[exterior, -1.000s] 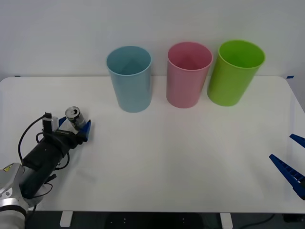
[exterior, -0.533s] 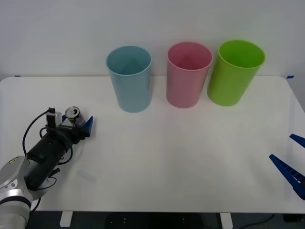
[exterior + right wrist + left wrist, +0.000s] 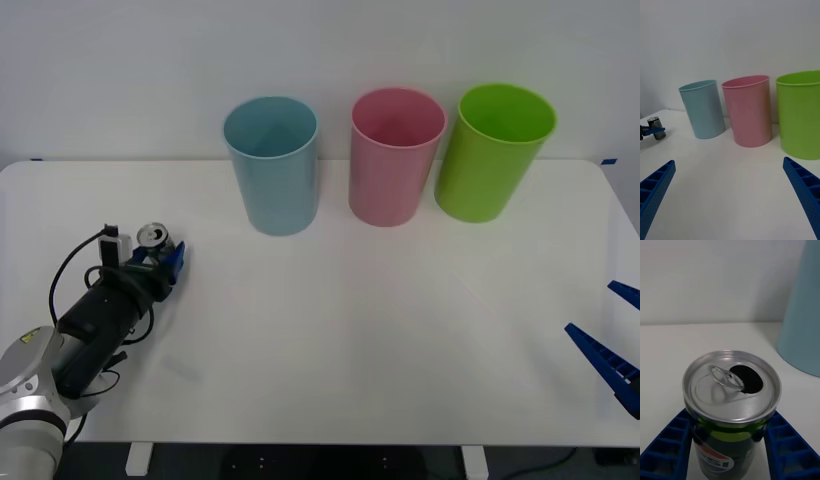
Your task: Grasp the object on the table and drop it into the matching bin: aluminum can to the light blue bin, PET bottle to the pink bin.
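I see the can standing upright on the table, near its left edge and well apart from the three bins at the far side. The left gripper is at the can, with one blue ribbed finger on each side of the can body. In the left wrist view the can sits between the two fingers, and both pads lie against its sides, so I read the fingers as closed on the can. The silver top faces up, its pull-tab opening is punched open, and green-yellow marks show on the dark body. The can base appears to be on or just above the table; I cannot tell which.

The light blue bin stands at the back of the table, to the right of the can and farther from the robot. The pink bin stands just beside it, and a lime green bin stands to the right of the pink one. All three are upright with open tops.

The right gripper is parked at the right edge of the table, with its fingers spread wide apart and holding nothing.
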Robot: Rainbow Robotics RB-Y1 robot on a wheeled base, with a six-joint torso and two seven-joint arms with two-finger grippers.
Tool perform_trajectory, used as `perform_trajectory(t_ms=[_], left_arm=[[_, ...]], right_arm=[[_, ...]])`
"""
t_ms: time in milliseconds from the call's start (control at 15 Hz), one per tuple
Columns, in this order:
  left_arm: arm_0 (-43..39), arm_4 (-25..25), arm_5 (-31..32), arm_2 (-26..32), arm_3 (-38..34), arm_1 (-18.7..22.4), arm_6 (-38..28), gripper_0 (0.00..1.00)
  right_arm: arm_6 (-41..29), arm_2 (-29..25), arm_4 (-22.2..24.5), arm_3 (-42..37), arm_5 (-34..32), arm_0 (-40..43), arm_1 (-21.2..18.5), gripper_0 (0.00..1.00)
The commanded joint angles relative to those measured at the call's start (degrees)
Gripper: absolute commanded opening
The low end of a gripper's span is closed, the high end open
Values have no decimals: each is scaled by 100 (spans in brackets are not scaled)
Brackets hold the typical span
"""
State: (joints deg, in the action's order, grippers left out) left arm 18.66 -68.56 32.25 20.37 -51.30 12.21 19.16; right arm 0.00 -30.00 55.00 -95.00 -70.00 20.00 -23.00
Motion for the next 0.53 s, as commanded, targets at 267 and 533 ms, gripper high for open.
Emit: perform_trajectory(t_ms=[267,533], left_arm=[[50,35,-52,-192,-3,0,-44,0],[50,132,106,-183,-143,97,-70,0]], right_arm=[[0,0,0,0,0,0,0,100],[0,0,0,0,0,0,0,100]])
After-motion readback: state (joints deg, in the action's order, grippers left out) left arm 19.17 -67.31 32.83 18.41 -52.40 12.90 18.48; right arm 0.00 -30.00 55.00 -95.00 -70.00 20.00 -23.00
